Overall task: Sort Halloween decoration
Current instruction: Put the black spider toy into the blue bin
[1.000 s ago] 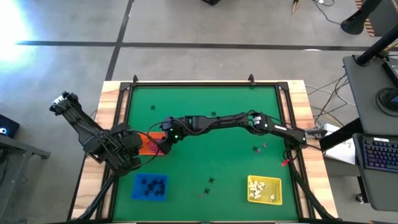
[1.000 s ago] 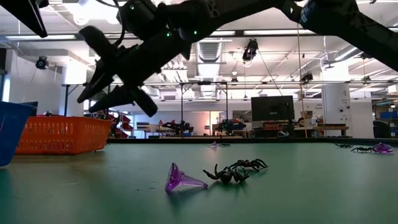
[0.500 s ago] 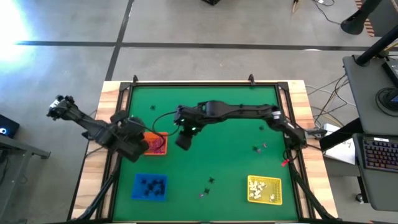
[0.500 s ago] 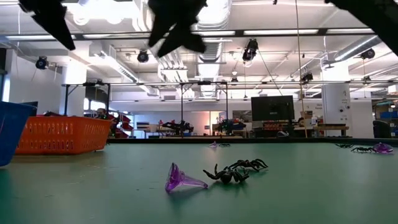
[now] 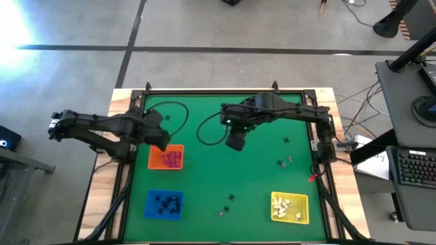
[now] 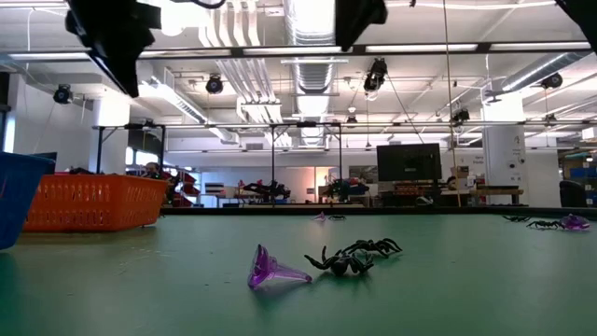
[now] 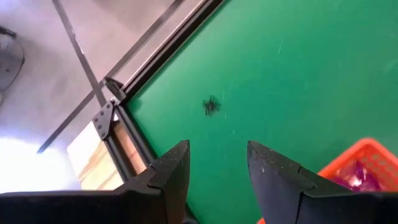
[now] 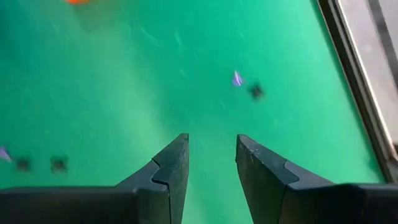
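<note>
Halloween decoration trinkets, tiny black spiders and purple cones, lie scattered on the green bench (image 5: 204,184), so with my left gripper (image 7: 216,163) and right gripper (image 8: 211,155) both released and empty, I judge a pick comes next.

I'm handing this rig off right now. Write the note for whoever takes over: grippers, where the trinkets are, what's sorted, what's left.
Left gripper: open, empty, above the table's far-left part near the orange tray.
Right gripper: open, empty, above the middle of the mat.
Done: purple trinkets lie in the orange tray, black ones in the blue tray, white ones in the yellow tray.
Left: a purple cone and black spider near the front edge, a black spider at the far-left corner, a few more trinkets on the right side.
</note>
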